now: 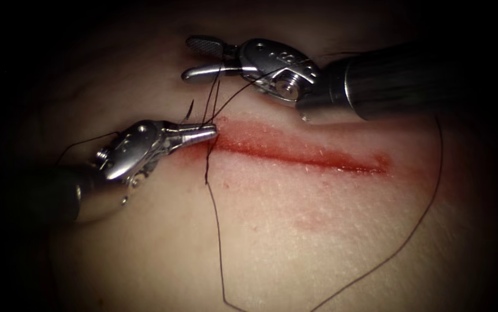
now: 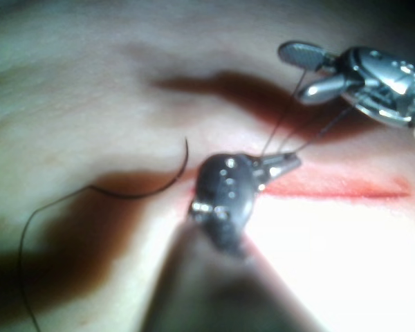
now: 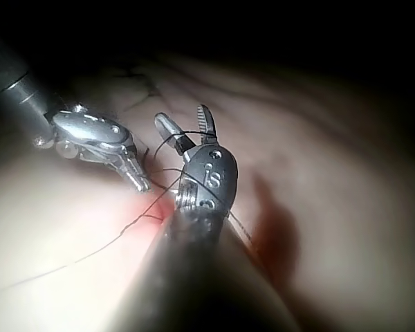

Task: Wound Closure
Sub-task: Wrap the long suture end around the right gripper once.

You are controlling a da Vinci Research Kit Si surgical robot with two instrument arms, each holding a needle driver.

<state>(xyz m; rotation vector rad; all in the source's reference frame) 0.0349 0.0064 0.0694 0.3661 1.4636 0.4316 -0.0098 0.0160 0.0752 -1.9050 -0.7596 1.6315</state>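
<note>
A: Where do the two tools stand?

B: The left pincer [image 1: 211, 134] sits at the left end of the cut [image 1: 301, 155], its jaws pressed together on the thread [image 1: 210, 167] right at the wound edge. The right pincer [image 1: 194, 58] hangs above and beyond it, jaws parted to a moderate gap, with nothing clamped between them.

A: But strands run up toward the right one.

B: They do. Several lines of thread rise from the tip of the left pincer and pass between or across the right pincer's parted jaws. I cannot tell whether they are wound round a jaw or only crossing it.

A: And the needle?

B: From the left wrist camera, the needle [image 2: 167, 181] lies behind the left pincer [image 2: 285, 164], on the side away from the cut, a dark curve resting on the tissue [image 1: 295, 231]. Its long arc runs roughly across the shaft's line. Neither tool holds it, and it looks free of the tissue.

A: Which arm is nearer?

B: The left, by my reading. The right pincer is well apart from it. The slack thread sweeps away in a wide loop on the near side of the cut.
</note>
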